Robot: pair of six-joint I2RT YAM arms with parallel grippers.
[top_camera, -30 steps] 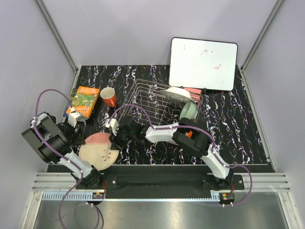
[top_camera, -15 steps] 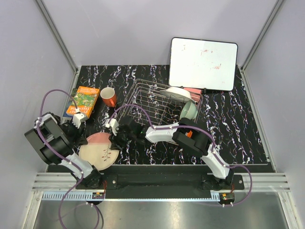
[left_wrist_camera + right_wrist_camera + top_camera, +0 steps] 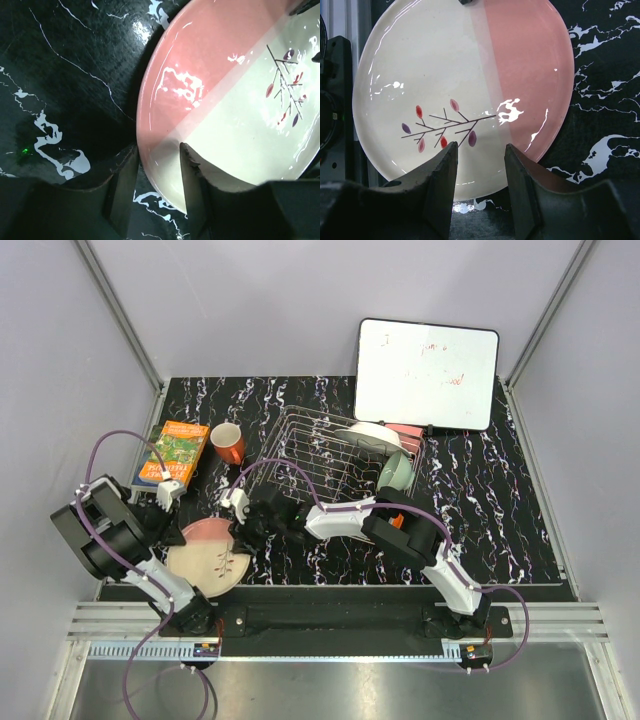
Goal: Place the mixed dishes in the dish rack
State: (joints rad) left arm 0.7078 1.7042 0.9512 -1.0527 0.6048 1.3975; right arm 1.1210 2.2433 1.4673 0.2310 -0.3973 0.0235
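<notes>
The round pink-and-cream plate with a twig motif (image 3: 205, 558) lies face up on the black marbled bench (image 3: 500, 520), at its near left part. It is outside the rectangular silver wire dish rack (image 3: 310, 445), which stands at about 1 o'clock from the plate.

In the top view, the left pincer (image 3: 157, 149) meets the plate at about its 11 o'clock rim. Its jaws stand partly apart and straddle that rim. One finger (image 3: 122, 185) is outside over the bench and the other is over the plate's inner face, where pink turns to cream. Whether the pads press on the rim cannot be told.

The right pincer (image 3: 481, 146) is at the plate's 2 o'clock rim. It is about half open, both fingers side by side along the edge near the twig drawing. Nothing is clamped between them.
</notes>
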